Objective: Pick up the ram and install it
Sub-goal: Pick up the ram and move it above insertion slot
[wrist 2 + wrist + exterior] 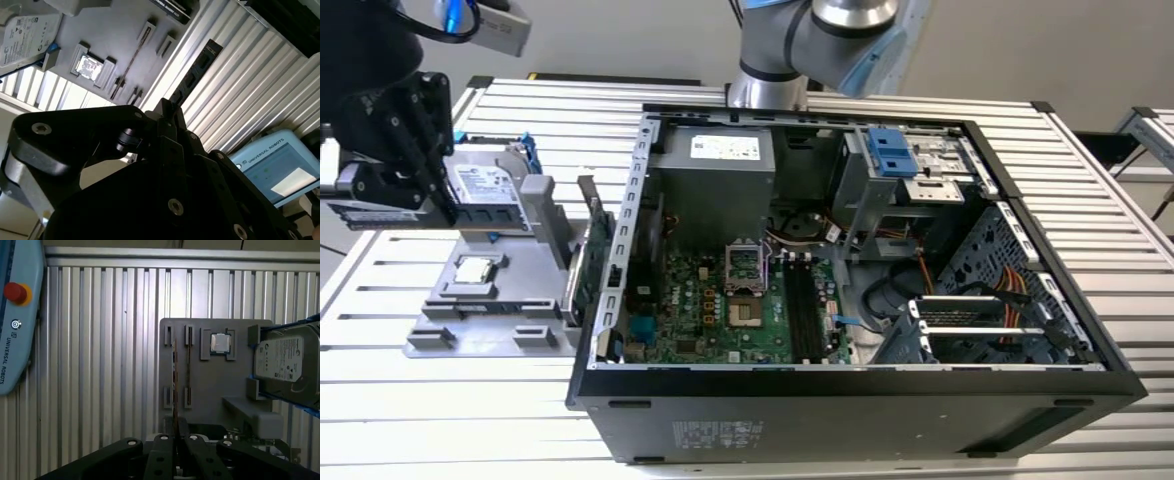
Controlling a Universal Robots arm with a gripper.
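The ram (195, 75) is a long dark stick with black chips, and my gripper (167, 107) is shut around its middle. It shows edge-on as a thin line (174, 390) rising from the gripper (175, 440) above the grey holder (220, 385). Another thin stick (188, 365) stands in a slot of that holder. In the exterior view the gripper (400, 130) hangs at the left, over the holder (467, 320) and away from the open computer case (854, 400). The long black memory slots (803, 310) lie on the green board inside the case.
The holder also carries a hard drive (494, 190), a square silver processor (476, 268) and an upright green card (594, 250) close to the case wall. A blue teach pendant (15, 315) lies on the ribbed table. The arm's base (767, 90) stands behind the case.
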